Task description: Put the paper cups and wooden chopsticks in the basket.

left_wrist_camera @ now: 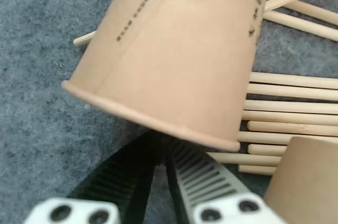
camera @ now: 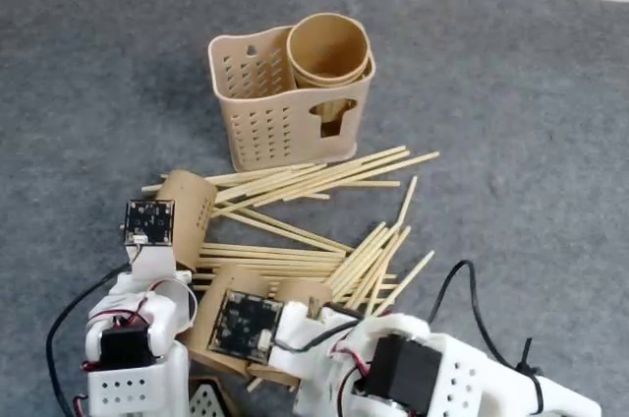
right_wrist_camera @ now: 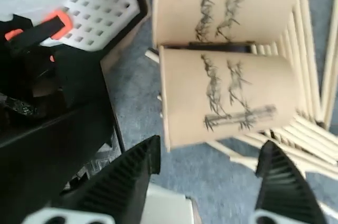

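Right gripper [right_wrist_camera: 211, 145] spread wide, facing a smooth paper cup [right_wrist_camera: 227, 100] on its side. Left gripper [left_wrist_camera: 161, 140] pressed together, maybe touching the second cup [left_wrist_camera: 179, 49] at its rim. Round wooden chopsticks [camera: 324, 240] scattered at 6 o'clock from the perforated basket [camera: 265, 112].

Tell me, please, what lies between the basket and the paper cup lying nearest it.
Wooden chopsticks lie there on the grey carpet, as the high view shows.

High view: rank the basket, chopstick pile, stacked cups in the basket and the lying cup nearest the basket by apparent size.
1. chopstick pile, widest spread.
2. basket.
3. stacked cups and lying cup: look alike, both partly hidden, so not ranked.
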